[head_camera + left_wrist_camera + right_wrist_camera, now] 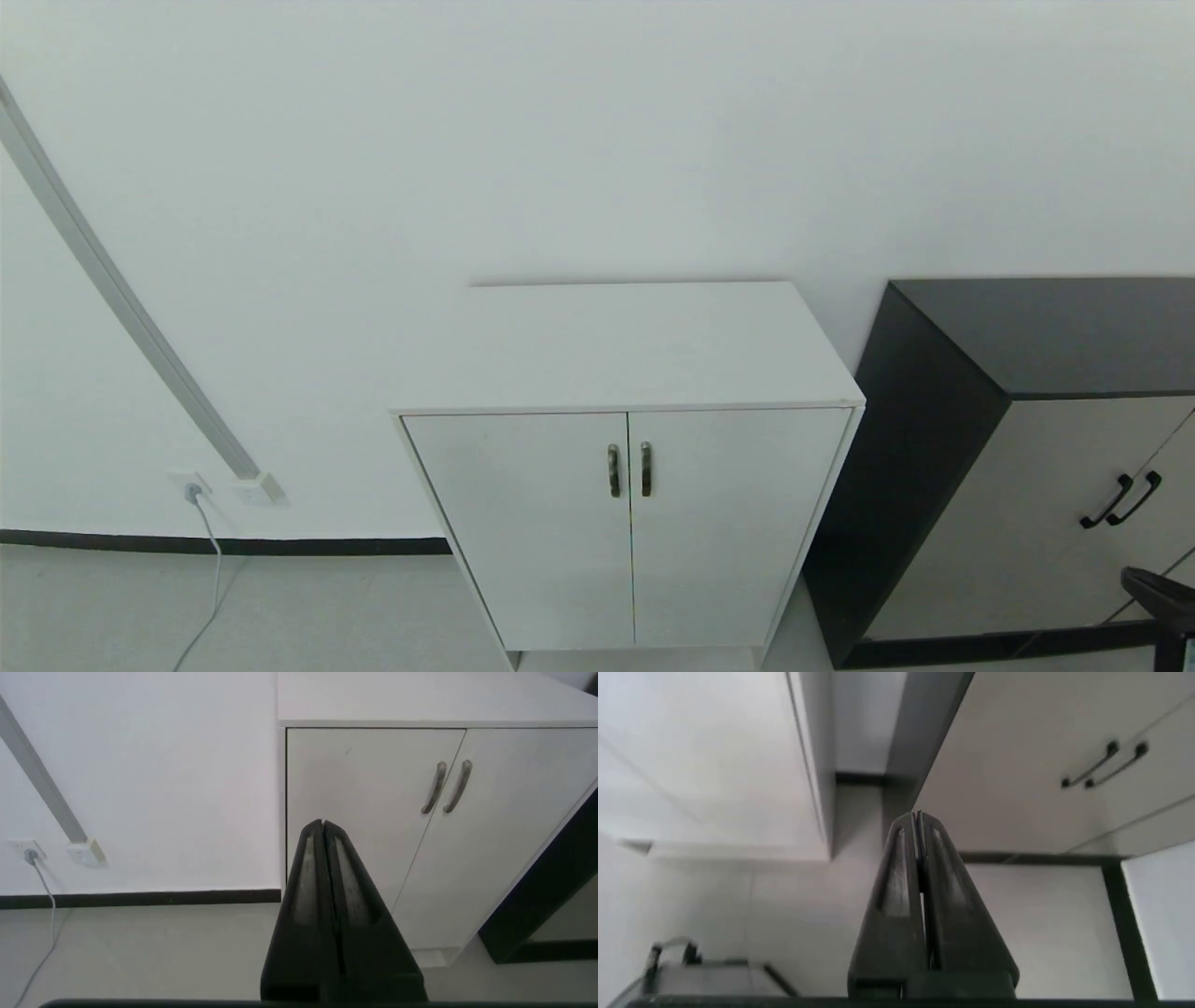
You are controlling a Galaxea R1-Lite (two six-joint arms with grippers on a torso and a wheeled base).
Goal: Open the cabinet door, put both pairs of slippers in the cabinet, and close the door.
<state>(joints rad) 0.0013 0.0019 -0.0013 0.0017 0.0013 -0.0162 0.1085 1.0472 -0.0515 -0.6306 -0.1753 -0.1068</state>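
Standing at lower centre of the head view, the white cabinet [560, 504] is seen with both doors shut (handles [629, 469] side by side). The left gripper [322, 831] and right gripper [919, 821] are pressed closed, with nothing held.

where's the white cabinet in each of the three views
Head view: white cabinet lower centre, shut.
Left wrist view: behind the shut left tool, paired handles showing.
Right wrist view: its pale side panel, beyond the right tool.
Shared landmark: the black cabinet next to it.
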